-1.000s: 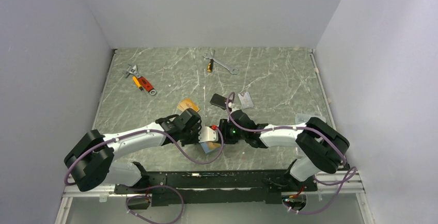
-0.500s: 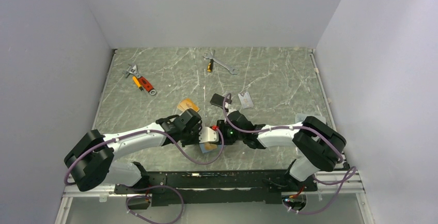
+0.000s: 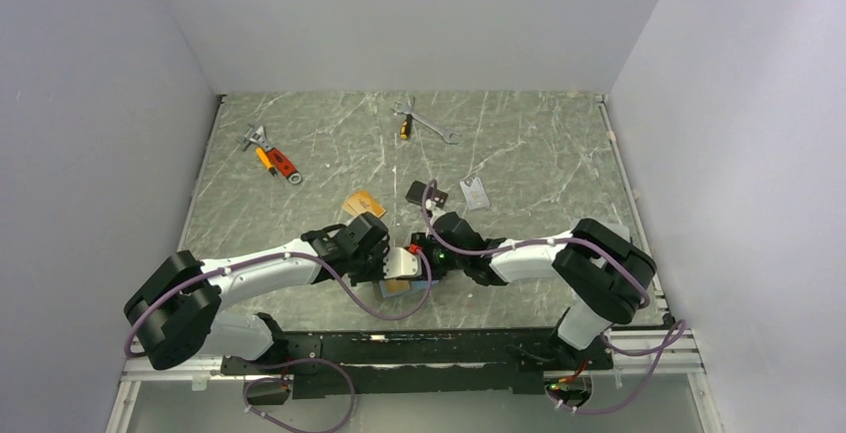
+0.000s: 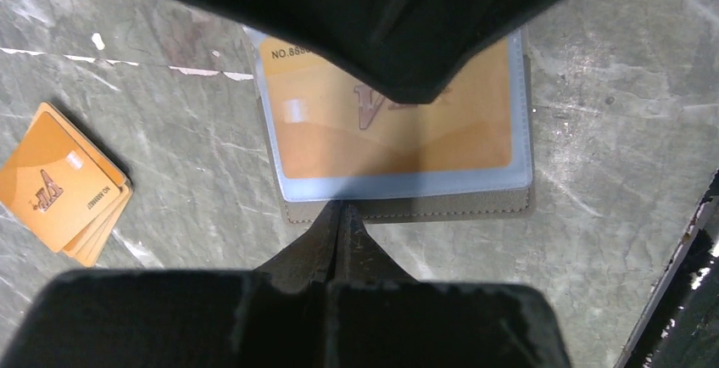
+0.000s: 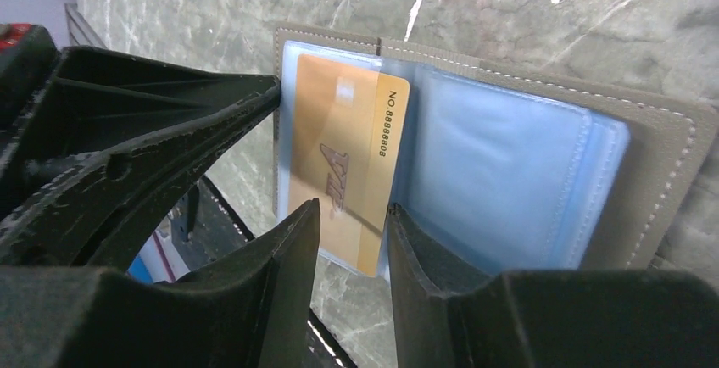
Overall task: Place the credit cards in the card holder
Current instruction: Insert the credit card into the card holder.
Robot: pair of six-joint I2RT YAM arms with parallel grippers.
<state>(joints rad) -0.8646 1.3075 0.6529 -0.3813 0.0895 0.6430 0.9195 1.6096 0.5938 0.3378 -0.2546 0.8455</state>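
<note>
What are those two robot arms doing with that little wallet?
They are putting cards into the holder, which lies open on the table. The left gripper is shut, with its tip at the holder's edge, and seems to be pinning it down. The right gripper is partly open over an orange card that is partly inside a clear pocket. A stack of orange cards lies beside the holder. A black card and a grey card lie farther back.
</note>
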